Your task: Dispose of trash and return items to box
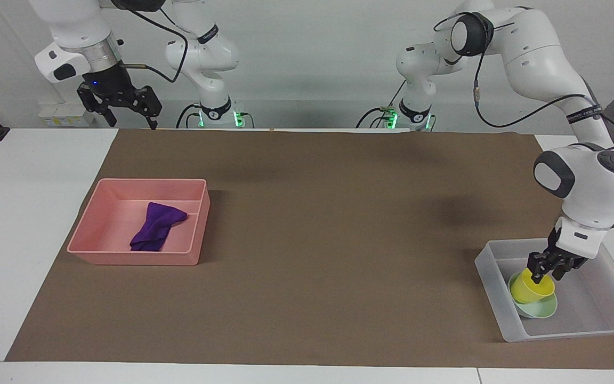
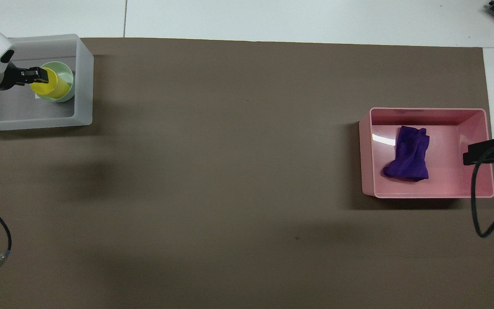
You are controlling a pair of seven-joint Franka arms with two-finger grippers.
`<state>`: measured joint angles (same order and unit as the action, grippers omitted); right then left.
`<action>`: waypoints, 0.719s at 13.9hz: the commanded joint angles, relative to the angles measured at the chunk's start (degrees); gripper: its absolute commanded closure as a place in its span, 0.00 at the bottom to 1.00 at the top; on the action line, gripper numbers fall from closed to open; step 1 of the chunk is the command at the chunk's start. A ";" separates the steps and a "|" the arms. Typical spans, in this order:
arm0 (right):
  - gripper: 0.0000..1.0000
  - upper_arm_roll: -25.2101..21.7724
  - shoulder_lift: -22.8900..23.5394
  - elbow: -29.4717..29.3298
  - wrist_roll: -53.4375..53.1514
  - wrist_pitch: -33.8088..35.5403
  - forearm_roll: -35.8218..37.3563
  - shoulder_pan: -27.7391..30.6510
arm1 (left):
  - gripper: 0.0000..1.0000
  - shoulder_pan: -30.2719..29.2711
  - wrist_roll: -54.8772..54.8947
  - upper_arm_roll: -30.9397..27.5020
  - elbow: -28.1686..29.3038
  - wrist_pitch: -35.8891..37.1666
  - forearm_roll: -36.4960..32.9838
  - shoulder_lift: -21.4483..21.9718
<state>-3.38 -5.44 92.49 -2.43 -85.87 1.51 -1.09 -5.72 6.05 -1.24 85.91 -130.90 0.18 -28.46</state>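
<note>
Left pincer (image 1: 548, 272) covers part of the cup (image 1: 532, 287) rim; whether it grips the rim can't be read. Cup hides most of the bowl (image 1: 541, 309), only a crescent along its right side shows in overhead. Box (image 1: 595, 332) label mostly hidden under the bowl. Overhead cuts off the right pincer (image 2: 483, 153); its fingers unclear.
</note>
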 commanded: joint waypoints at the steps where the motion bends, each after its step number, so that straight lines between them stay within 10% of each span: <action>1: 0.00 0.22 -1.59 2.08 1.11 -1.40 -0.81 0.65 | 0.00 0.61 9.29 0.01 2.76 5.82 0.52 6.82; 10: 0.00 0.22 -1.68 2.08 1.11 -1.40 -0.81 0.74 | 0.00 8.44 8.28 -0.08 23.42 11.26 0.26 31.26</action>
<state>-3.38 -5.48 92.60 -2.43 -85.87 1.51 -1.09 1.96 15.34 -0.55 103.95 -121.97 0.19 -3.75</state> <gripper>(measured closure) 0.000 0.000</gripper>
